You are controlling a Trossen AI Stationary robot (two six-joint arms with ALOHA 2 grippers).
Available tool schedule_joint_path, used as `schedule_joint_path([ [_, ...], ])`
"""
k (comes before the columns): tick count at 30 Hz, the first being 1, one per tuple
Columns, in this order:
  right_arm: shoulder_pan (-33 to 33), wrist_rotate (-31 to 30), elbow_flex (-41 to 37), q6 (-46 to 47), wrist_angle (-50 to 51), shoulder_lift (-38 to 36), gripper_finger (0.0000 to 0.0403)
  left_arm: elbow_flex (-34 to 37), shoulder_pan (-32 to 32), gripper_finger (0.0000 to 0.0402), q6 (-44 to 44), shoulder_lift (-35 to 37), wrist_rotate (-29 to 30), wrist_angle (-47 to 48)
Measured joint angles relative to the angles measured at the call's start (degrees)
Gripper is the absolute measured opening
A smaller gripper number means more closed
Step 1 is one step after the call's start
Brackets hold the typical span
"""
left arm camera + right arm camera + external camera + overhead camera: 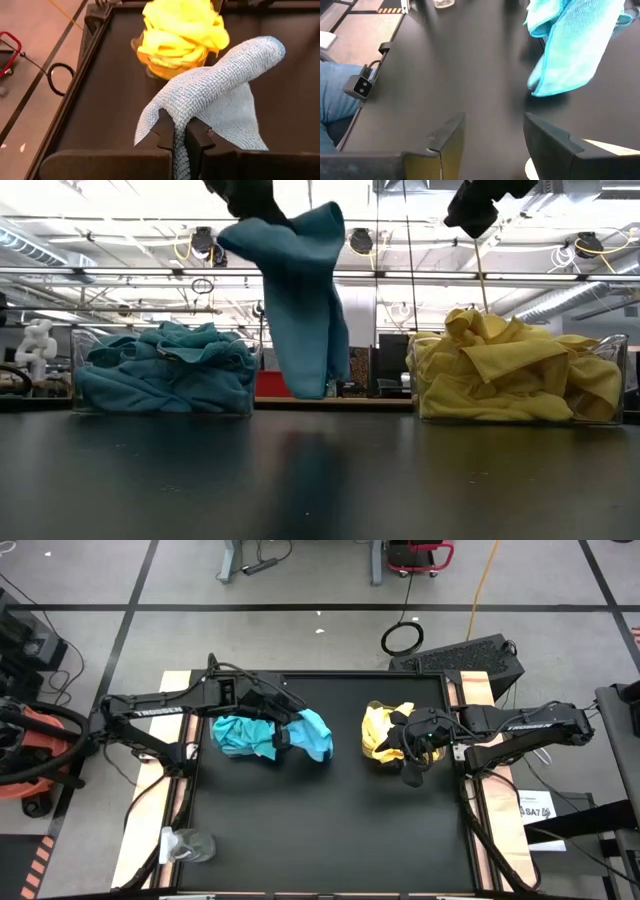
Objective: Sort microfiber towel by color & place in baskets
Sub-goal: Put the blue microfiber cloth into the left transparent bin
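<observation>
At the near edge of the black desk (330, 830), a small clear cup (192, 845) lies by the left corner, well apart from everything else. Farther in, above bare desk between the two bins, the left gripper (178, 142) has its fingers (163, 131) pinched tight on a teal towel (300, 300), which hangs free with its lower edge clear of the surface. Just beside it, on the left, a clear basket (82, 398) is heaped with teal towels (165, 365); the left arm reaches across over this basket and hides part of the pile from above. On the right, the second clear basket (420, 405) is piled above its rim with yellow towels (515, 370). The right gripper (495, 130) hovers over that basket's near side, fingers half open and holding nothing, covering part of the yellow heap in the overhead picture. Beyond the desk, a coil of black cable (402, 638) rests on the floor.
</observation>
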State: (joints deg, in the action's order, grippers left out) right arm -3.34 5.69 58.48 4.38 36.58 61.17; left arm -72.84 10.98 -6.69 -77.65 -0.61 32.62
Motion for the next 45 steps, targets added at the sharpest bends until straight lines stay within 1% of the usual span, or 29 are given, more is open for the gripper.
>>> schedule_joint_path([
  [4, -0.6, 0.0, 0.0, 0.0, -1.2, 0.0, 0.0192, 0.0, -0.1, 0.0013, 0.4, 0.8, -1.3, -0.2],
  [8, -1.6, 0.0, 0.0, 0.3, -1.8, 0.0, 0.0192, 0.0, -0.3, 0.0015, 0.4, 0.9, 0.3, 0.6],
  [13, -2.2, -0.1, 0.0, 0.8, -1.7, 0.0, 0.0192, 0.0, -0.6, 0.0011, 0.4, 3.0, 0.9, 3.1],
  [16, -2.2, -0.4, 0.0, 0.7, -1.7, 0.0, 0.0192, 0.0, -1.5, 0.0011, 0.8, 5.3, 3.1, 6.0],
  [20, -2.2, -2.9, 0.0, -0.1, -1.9, 0.0, 0.0192, 0.0, -2.6, 0.0011, 2.0, 9.8, 6.6, 11.3],
  [27, -2.2, -2.9, 0.0, -1.0, -2.3, 0.0, 0.0192, -0.1, -2.9, 0.0011, 4.8, 18.8, 11.2, 20.6],
  [30, -2.2, -2.9, 0.0, -1.0, -2.2, 0.0, 0.0192, -0.1, -2.9, 0.0011, 4.9, 22.6, 14.2, 23.6],
  [34, -2.2, -2.9, 0.0, -1.0, -2.3, 0.0, 0.0192, -1.4, -2.9, 0.0011, 6.4, 27.0, 15.4, 26.1],
  [38, -2.2, -2.9, 0.0, -1.0, -2.2, 0.0, 0.0192, -3.2, -2.9, 0.0011, 7.6, 30.1, 15.8, 28.1],
  [40, -2.2, -2.9, 0.0, -1.0, -2.2, 0.0, 0.0192, -3.9, -2.9, 0.0011, 7.9, 31.0, 16.9, 30.1],
  [45, -2.2, -2.9, 0.0, -1.0, -2.2, 0.0, 0.0192, -4.3, -2.8, 0.0011, 10.6, 31.6, 21.0, 39.3],
])
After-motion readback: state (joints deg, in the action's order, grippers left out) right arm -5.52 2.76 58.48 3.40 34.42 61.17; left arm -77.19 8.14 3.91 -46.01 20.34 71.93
